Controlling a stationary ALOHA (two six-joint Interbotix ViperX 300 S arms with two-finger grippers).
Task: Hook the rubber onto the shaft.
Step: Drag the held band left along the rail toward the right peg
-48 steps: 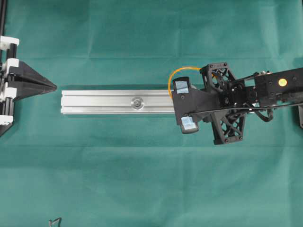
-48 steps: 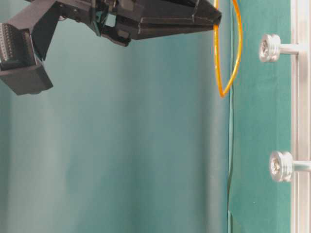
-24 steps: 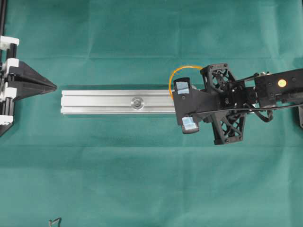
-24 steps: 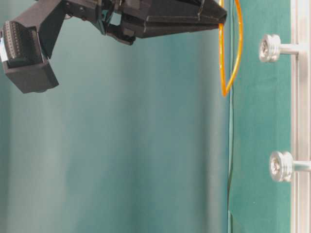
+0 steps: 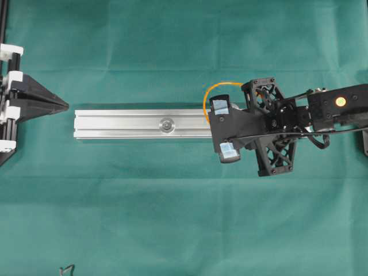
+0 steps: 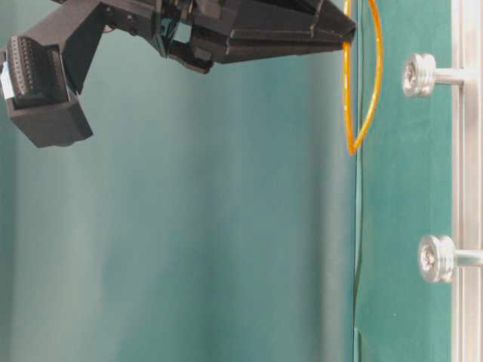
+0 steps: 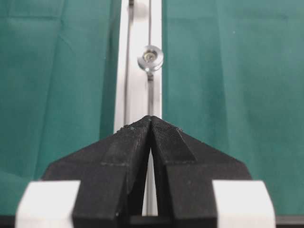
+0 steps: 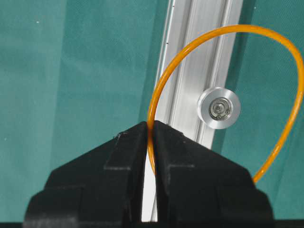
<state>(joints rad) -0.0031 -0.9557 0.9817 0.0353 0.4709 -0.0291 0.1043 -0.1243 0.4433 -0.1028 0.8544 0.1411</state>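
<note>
Right wrist view: we've got the right gripper [image 8: 150, 130] clenched on the rubber band [image 8: 164, 80], loop hanging open in front of the shaft [image 8: 218, 108] on the rail [image 8: 202, 42] so it can drop over. Left gripper [image 7: 151, 124] is closed, empty, parked well back.

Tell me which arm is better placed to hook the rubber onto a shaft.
Right. The right gripper is shut on the rubber band, its loop framing a shaft. The left gripper sits shut and empty at the rail's far end.
</note>
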